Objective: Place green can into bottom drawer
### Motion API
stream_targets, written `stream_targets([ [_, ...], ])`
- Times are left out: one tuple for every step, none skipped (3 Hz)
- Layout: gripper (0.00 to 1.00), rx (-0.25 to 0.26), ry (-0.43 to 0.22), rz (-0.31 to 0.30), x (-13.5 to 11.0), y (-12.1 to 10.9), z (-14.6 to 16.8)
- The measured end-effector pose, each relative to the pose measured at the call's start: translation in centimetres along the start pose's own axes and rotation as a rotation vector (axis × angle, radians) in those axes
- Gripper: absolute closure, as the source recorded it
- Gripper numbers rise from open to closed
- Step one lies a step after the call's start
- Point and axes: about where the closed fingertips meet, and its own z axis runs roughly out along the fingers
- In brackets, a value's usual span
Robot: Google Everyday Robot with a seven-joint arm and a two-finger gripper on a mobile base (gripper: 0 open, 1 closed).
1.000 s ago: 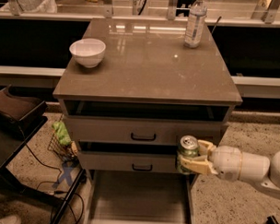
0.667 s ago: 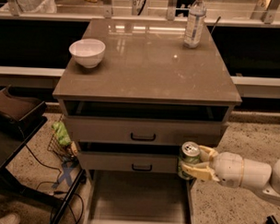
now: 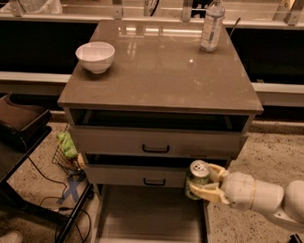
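My gripper (image 3: pixel 202 181) comes in from the right on a white arm and is shut on the green can (image 3: pixel 197 177), a dark-green can with a silver top, held upright. The can hangs in front of the right end of the middle drawer (image 3: pixel 140 175), above the back right corner of the bottom drawer (image 3: pixel 148 218). The bottom drawer is pulled out, a wide grey tray with thin side walls, and nothing shows inside it.
On the cabinet top (image 3: pixel 159 68) stand a white bowl (image 3: pixel 95 56) at left and a clear water bottle (image 3: pixel 212 23) at back right. The two upper drawers are slightly open. A dark chair (image 3: pixel 17 124), cables and a green bag (image 3: pixel 67 144) are at left.
My gripper has carried the can a little lower and to the left, down from the middle drawer's front toward the open bottom drawer.
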Motion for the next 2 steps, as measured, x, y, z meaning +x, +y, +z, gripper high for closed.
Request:
stream_targets([
  [1.00,-0.065,-0.095,-0.077,3.0,2.4,2.1],
  [1.00,-0.157,-0.174,-0.158,8.5,4.0,3.9],
])
